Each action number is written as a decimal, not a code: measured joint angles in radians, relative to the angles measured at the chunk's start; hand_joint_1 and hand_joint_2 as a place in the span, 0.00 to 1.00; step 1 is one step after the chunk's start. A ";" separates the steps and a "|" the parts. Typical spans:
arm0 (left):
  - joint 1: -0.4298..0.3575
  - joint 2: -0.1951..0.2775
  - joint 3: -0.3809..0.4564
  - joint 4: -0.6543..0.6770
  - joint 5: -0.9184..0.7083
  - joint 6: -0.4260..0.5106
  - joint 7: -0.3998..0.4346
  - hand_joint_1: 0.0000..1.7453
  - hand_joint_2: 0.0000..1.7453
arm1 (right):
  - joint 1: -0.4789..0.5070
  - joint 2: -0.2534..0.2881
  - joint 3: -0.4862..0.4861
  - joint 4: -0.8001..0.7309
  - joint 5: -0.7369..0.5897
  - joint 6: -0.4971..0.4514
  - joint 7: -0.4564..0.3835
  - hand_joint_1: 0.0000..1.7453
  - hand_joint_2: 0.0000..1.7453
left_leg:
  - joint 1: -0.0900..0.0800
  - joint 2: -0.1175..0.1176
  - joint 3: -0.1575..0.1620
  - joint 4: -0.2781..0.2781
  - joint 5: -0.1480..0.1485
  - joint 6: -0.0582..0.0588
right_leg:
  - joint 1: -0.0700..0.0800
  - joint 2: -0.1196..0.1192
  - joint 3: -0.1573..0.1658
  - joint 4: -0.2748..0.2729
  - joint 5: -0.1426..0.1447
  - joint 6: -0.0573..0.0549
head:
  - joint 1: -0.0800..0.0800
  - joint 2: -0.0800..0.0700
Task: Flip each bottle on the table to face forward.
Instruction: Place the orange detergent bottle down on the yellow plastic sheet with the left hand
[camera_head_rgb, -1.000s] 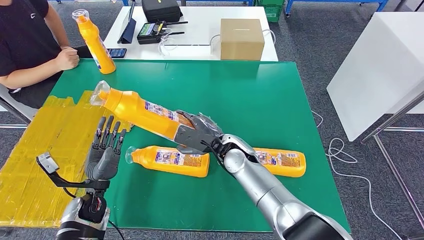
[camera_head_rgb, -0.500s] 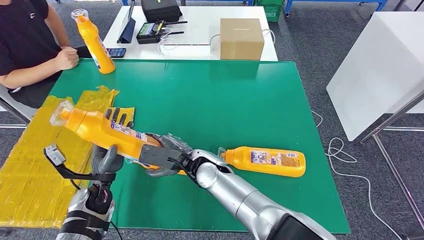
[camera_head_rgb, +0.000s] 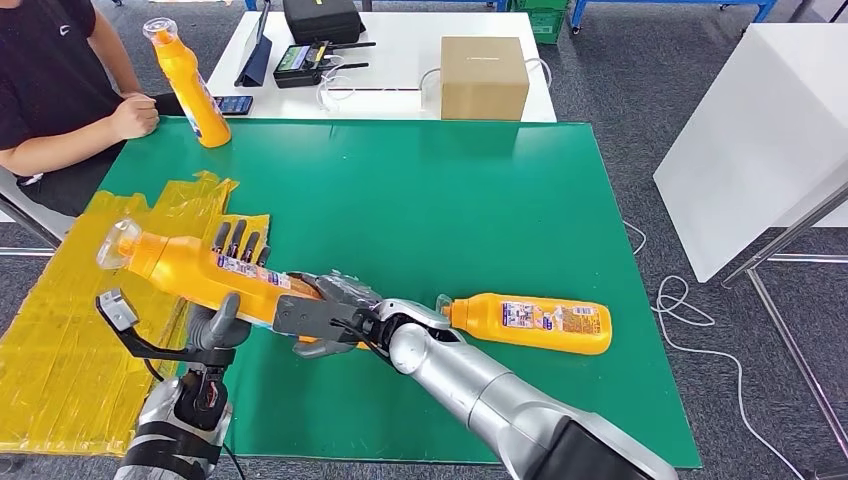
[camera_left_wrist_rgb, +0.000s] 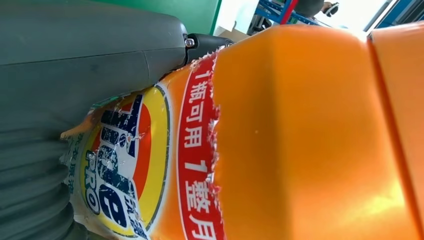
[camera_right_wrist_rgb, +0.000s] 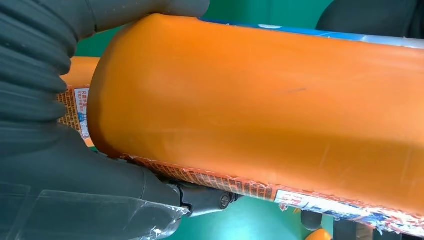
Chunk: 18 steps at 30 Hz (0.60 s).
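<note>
A person's arm (camera_head_rgb: 60, 130) is rested at the far left corner of the green worktop (camera_head_rgb: 450, 200), and an upright orange bottle (camera_head_rgb: 188, 85) is stood just beside it. Crumpled yellow sheeting (camera_head_rgb: 70, 320) is spread over the worktop's left side. Above it a second orange bottle (camera_head_rgb: 200, 268) is held off the surface, tilted, with its clear cap pointing left and slightly up. The left hand (camera_head_rgb: 228, 290) is placed against this bottle's middle from behind, dark fingers showing above the body and the thumb under it; whether it is really gripped or only touched cannot be told. In the left wrist view the bottle's torn label is seen pressed up against the grey hand cover. The bottle's base end is clasped by the right hand (camera_head_rgb: 325, 318), fingers wrapped round it, as seen also in the right wrist view. A third orange bottle (camera_head_rgb: 530, 323) is laid on its side to the right, cap pointing left, label up, near the right arm. Beyond the worktop, a cardboard box (camera_head_rgb: 484, 78) is set on a white table (camera_head_rgb: 400, 50).
</note>
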 joint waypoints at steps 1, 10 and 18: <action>0.000 0.000 0.000 0.000 -0.001 0.000 0.000 0.00 1.00 | -0.001 0.000 0.003 0.002 -0.001 0.000 0.000 1.00 1.00 | 0.000 0.000 0.000 0.000 0.000 0.000 | 0.000 0.000 0.000 0.000 0.000 0.000 | 0.000 0.000; 0.000 0.000 0.000 0.005 -0.002 0.001 0.000 0.56 1.00 | -0.009 0.000 0.014 0.013 -0.003 0.000 -0.002 1.00 1.00 | 0.000 0.000 0.000 0.000 0.000 0.000 | 0.000 0.000 0.000 0.000 0.000 0.000 | 0.000 0.000; 0.001 -0.002 0.000 0.005 -0.010 -0.006 -0.019 1.00 1.00 | -0.009 0.000 0.014 0.020 -0.007 -0.005 -0.004 1.00 1.00 | 0.000 0.000 0.000 0.000 0.000 0.000 | 0.000 0.000 0.000 0.000 0.000 0.000 | 0.000 0.000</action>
